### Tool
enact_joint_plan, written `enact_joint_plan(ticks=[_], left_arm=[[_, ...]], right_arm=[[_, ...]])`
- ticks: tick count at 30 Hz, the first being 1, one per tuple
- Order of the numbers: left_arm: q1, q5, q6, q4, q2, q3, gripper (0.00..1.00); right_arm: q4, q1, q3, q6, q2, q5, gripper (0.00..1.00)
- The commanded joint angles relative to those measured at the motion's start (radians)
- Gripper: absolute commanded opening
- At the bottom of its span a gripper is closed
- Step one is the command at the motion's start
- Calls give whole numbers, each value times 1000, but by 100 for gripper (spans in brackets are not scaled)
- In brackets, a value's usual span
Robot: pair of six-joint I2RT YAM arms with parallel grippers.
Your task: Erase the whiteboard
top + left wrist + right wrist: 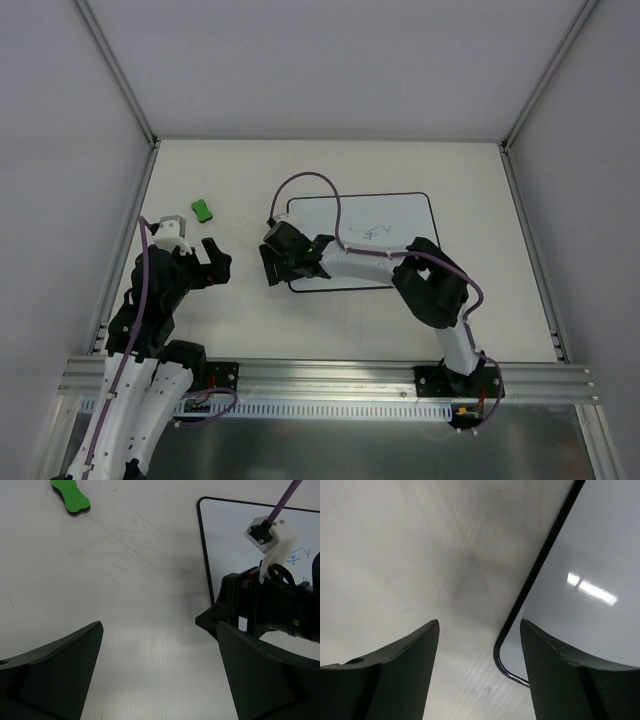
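The whiteboard lies centre-right, its long side running left to right, with a blue scribble mid-board. The right pincer, jaws apart, hangs over its left edge. The green block lies nearer the left pincer, also apart.

Small green block, dog-bone outline, dark underside, lying flat on white table, far-left part. Faint grey scuff marks on tabletop near it. Metal rail along near edge.
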Motion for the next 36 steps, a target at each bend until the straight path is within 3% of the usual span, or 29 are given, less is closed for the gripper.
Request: enact_joint_plan(ticks=[1,4,8,15,23,28,36], left_arm=[[9,-42,-15,38,-19,-7,99],[9,-56,-17,38,-27,-9,99],[9,-52,-18,38,-19,-9,99],[12,-36,-18,38,-5,-8,99],[14,-35,-15,37,1,-11,99],[14,-29,-14,38,9,-8,99],[14,-18,-14,38,21,-6,99]], right_arm=[[-53,10,73,2,-26,-16,71],[-86,-3,29,-58,-150,126,75],[-97,-158,-163,-69,-334,232,78],[-100,-549,-468,-72,-523,183,79],[-108,-828,-528,-52,-489,62,78],[-105,-850,-547,-36,-443,-30,73],[-103,-800,-576,-30,-452,-220,56]])
